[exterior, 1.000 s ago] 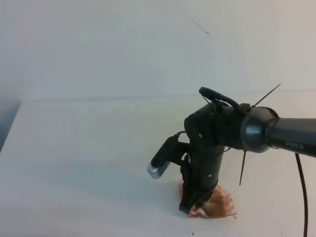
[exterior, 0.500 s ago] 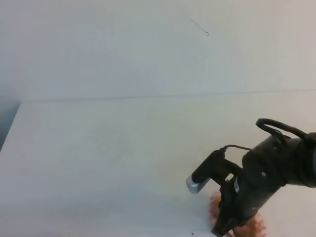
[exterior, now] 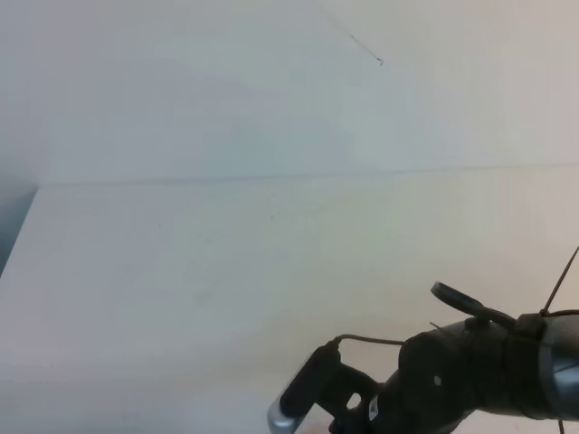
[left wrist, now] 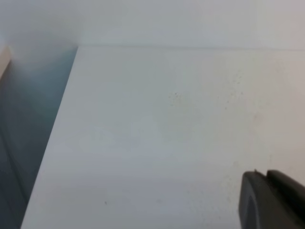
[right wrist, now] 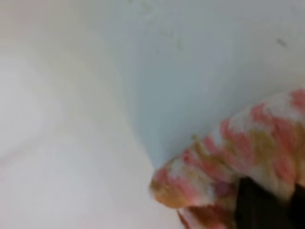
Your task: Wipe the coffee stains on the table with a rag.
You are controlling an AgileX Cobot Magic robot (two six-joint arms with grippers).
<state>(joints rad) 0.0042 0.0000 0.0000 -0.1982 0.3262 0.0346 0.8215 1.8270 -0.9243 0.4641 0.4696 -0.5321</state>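
I judge I'm mid-wipe, at the near end of a stroke. My right arm sits low at the near right edge of the desk, its tip cut off in the high view. In the right wrist view the rag lies bunched at the lower right, pink and white with brownish patches. A dark finger of the right claw overlaps it; it looks clamped on the cloth, though I can't see the gap. No coffee stain shows on the desk in any view. Next I'd check the wiped patch. The left claw shows only a dark tip, so its opening I cannot tell.
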